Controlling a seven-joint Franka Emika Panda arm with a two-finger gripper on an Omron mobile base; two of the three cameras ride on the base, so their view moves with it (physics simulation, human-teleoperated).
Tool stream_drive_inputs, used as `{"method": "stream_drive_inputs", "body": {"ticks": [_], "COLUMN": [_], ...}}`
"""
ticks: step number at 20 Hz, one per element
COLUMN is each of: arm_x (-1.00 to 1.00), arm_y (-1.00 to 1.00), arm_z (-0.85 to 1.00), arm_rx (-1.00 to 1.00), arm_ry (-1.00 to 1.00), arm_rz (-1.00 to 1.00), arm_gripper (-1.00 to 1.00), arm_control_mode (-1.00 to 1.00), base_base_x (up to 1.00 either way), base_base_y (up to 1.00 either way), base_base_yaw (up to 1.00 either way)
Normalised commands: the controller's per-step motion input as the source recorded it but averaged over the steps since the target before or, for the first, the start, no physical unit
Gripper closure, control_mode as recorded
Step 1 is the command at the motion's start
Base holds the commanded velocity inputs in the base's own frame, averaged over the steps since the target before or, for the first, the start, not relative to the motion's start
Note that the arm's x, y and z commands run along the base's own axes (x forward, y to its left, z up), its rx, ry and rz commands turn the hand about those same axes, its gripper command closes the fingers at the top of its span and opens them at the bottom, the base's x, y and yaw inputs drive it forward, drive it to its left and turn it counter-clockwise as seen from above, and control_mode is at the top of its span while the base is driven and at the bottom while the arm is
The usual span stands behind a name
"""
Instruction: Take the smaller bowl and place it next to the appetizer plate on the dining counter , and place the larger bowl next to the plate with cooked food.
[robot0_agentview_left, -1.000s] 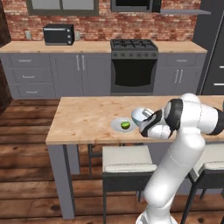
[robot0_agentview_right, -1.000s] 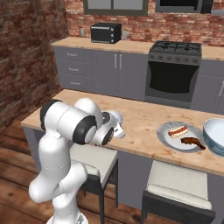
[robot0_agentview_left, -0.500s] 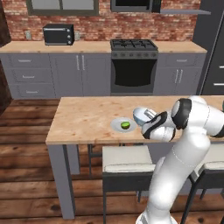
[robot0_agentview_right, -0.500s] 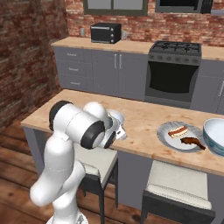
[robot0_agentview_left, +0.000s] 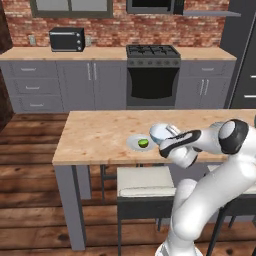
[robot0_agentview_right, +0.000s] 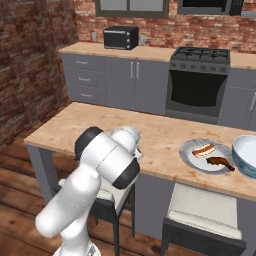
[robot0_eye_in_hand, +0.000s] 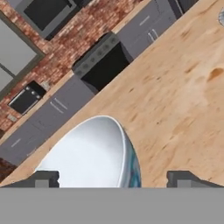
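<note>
The smaller bowl (robot0_agentview_left: 159, 132) stands on the dining counter (robot0_agentview_left: 95, 135), right beside the appetizer plate (robot0_agentview_left: 136, 143) with its green piece (robot0_agentview_left: 143, 142). My gripper (robot0_agentview_left: 166, 140) is at the bowl's near side, open. In the hand view the bowl (robot0_eye_in_hand: 94, 153) lies between the wide-apart fingertips (robot0_eye_in_hand: 43, 178), and neither pad presses on it. From the right base view the bowl (robot0_agentview_right: 126, 134) peeks out behind my arm. Farther right, the plate with cooked food (robot0_agentview_right: 194, 159) holds a sausage and brown meat, with the larger bowl (robot0_agentview_right: 246, 155) right next to it.
Cushioned stools (robot0_agentview_left: 142, 181) (robot0_agentview_right: 205, 216) stand under the counter's near edge. Behind the island run grey cabinets with a stove (robot0_agentview_left: 152, 75) and a microwave (robot0_agentview_left: 66, 39). Bare wood top (robot0_agentview_right: 75, 127) stretches left of the appetizer plate.
The jaws have gone from shut on the smaller bowl's rim to wide open. The bowl stays in place beside the appetizer plate, and the arm has shifted markedly.
</note>
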Motion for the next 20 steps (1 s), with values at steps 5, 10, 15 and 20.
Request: {"method": "stream_drive_inputs", "body": {"ticks": [5, 10, 15, 20], "arm_x": [-0.15, -0.21, -0.03, -0.31], "arm_y": [-0.19, -0.16, -0.22, -0.26], "arm_z": [1.0, 1.0, 1.0, 1.0], "arm_rx": [0.0, -0.09, -0.19, -0.23], "arm_ry": [0.06, 0.27, 0.05, 0.03], "arm_rz": [0.04, 0.08, 0.07, 0.08], "arm_gripper": [-1.0, -1.0, -1.0, -1.0], "arm_control_mode": [-1.0, -1.0, -1.0, -1.0], "base_base_x": [0.0, 0.0, 0.0, 0.0], "base_base_y": [0.0, 0.0, 0.0, 0.0], "base_base_yaw": [0.0, 0.0, 0.0, 0.0]}}
